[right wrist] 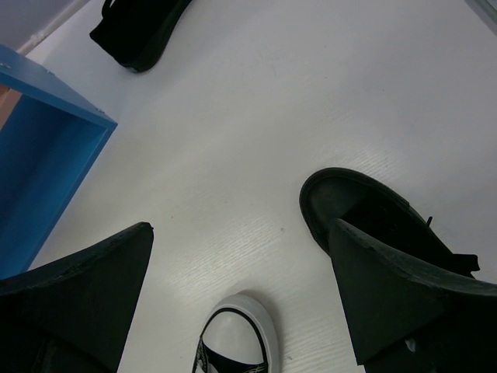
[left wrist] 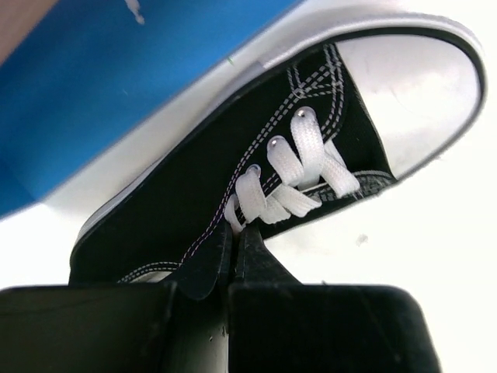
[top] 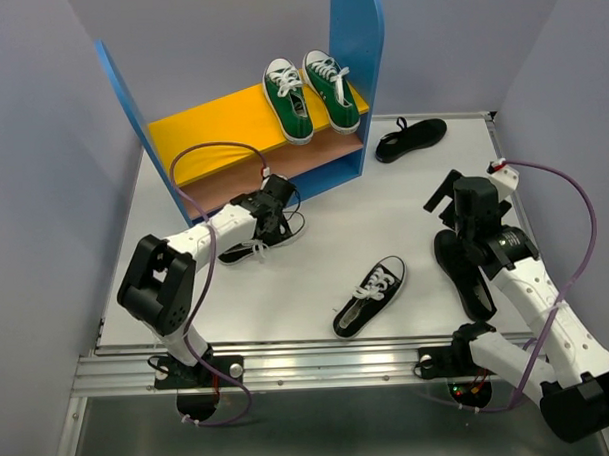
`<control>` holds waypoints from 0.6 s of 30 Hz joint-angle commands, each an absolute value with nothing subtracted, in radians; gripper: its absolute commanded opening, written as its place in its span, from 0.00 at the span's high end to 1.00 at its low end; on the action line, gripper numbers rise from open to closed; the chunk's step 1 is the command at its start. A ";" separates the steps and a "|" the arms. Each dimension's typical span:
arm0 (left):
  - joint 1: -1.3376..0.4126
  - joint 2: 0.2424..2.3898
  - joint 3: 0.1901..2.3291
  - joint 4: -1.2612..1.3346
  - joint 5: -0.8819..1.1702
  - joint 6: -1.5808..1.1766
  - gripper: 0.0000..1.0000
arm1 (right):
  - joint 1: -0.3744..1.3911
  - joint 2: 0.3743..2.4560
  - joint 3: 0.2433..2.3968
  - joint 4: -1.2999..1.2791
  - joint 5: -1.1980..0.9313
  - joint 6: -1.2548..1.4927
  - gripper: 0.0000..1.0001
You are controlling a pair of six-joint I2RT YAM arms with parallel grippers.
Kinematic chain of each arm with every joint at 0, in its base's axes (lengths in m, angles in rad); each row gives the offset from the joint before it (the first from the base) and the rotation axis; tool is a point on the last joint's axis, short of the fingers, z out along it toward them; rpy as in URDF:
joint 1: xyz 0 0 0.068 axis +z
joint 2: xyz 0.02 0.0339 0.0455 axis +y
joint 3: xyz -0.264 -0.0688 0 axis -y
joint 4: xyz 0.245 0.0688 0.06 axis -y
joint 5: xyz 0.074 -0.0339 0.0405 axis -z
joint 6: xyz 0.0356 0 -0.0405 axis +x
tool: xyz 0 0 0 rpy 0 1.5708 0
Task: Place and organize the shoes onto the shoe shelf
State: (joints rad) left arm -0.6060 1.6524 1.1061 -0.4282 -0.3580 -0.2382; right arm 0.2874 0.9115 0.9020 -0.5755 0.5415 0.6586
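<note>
Pinched sneaker [left wrist: 194, 202] by laces, left gripper [left wrist: 233, 245] jaws clamped on it. Showed right gripper [right wrist: 241, 260] jaws apart, empty. Needed slow, level lift clearing shelf [top: 211, 131].

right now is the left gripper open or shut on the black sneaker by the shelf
Shut. In the left wrist view the left gripper pinches the laces of the black sneaker, fingers pressed together.

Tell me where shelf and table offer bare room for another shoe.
Free: the yellow upper board left of the green sneakers; the table centre between the shelf front and the loose black sneaker. Crowded: the lower board's front, where the left pincer grips a black sneaker.
</note>
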 commanded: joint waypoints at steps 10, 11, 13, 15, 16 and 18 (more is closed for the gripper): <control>-0.663 1.549 1.226 -0.538 -0.156 -0.601 1.00 | 0.285 0.877 0.882 -0.537 0.569 0.670 0.00; -0.670 1.551 1.229 -0.535 -0.161 -0.607 1.00 | 0.285 0.879 0.881 -0.538 0.571 0.667 0.00; -0.701 1.566 1.236 -0.520 -0.167 -0.607 1.00 | 0.285 0.873 0.882 -0.541 0.575 0.667 0.00; -0.721 1.589 1.247 -0.514 -0.172 -0.606 1.00 | 0.285 0.859 0.877 -0.543 0.580 0.667 0.00; -0.733 1.609 1.259 -0.505 -0.167 -0.606 1.00 | 0.285 0.844 0.874 -0.545 0.587 0.666 0.00; -0.773 1.626 1.273 -0.496 -0.166 -0.597 1.00 | 0.285 0.833 0.867 -0.549 0.594 0.660 0.00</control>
